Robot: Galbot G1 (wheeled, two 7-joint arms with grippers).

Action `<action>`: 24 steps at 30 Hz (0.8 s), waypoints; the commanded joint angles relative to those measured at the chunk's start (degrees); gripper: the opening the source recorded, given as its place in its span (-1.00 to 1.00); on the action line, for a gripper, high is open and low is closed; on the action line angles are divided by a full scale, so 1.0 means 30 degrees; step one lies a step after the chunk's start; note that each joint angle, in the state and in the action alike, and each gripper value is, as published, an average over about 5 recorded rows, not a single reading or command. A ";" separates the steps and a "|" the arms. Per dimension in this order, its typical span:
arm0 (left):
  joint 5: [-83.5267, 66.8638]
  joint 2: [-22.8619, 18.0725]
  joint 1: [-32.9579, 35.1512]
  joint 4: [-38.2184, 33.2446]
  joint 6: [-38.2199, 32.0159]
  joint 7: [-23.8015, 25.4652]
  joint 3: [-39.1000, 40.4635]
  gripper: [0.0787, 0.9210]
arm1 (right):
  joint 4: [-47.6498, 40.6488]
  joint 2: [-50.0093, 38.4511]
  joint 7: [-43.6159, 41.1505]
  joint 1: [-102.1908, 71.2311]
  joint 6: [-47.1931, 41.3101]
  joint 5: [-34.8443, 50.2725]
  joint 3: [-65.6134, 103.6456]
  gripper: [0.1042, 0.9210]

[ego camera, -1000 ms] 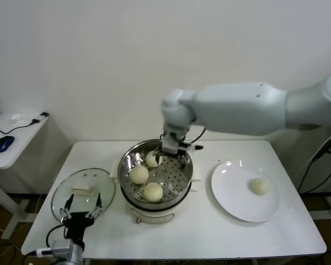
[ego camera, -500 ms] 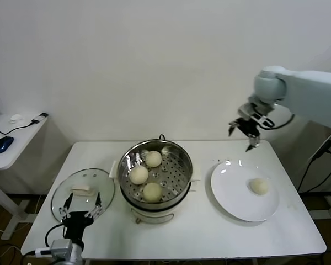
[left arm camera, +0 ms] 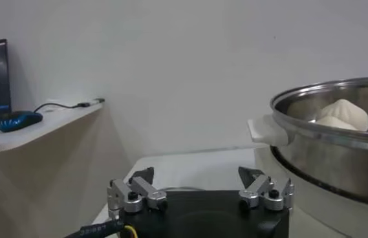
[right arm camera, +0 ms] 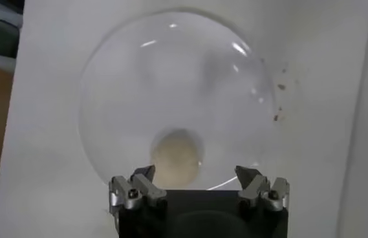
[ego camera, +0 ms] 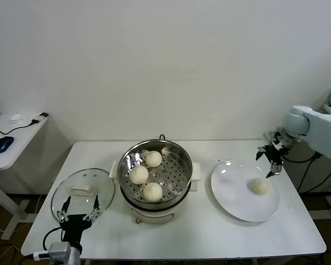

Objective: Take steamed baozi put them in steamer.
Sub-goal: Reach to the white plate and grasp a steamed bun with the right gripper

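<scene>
The steamer (ego camera: 181, 182) stands mid-table with three steamed baozi on its perforated tray: one at the back (ego camera: 153, 158), one on the left (ego camera: 138, 175) and one at the front (ego camera: 152, 191). A fourth baozi (ego camera: 259, 186) lies on the white plate (ego camera: 231, 190). My right gripper (ego camera: 268, 163) hovers open and empty just above and behind that baozi. In the right wrist view the baozi (right arm camera: 177, 152) sits on the plate (right arm camera: 177, 77), off toward one finger of the gripper (right arm camera: 196, 173). My left gripper (ego camera: 79, 208) is parked open at the front left, beside the steamer (left arm camera: 339, 152).
A round glass lid (ego camera: 83, 190) with a white handle lies left of the steamer, under my left gripper. A side table (ego camera: 11, 141) farther left holds a blue mouse (ego camera: 3, 143) and cables. The wall is close behind the table.
My right arm left the steamer's back rim, swung right and came down over the plate near the last baozi, still open and empty. The left gripper barely moved.
</scene>
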 commanded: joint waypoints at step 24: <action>-0.0078 0.0183 0.0029 0.0142 -0.0015 -0.0058 -0.0021 0.77 | -0.2376 0.1136 0.1140 -0.5448 -0.1037 -0.2705 0.4800 0.69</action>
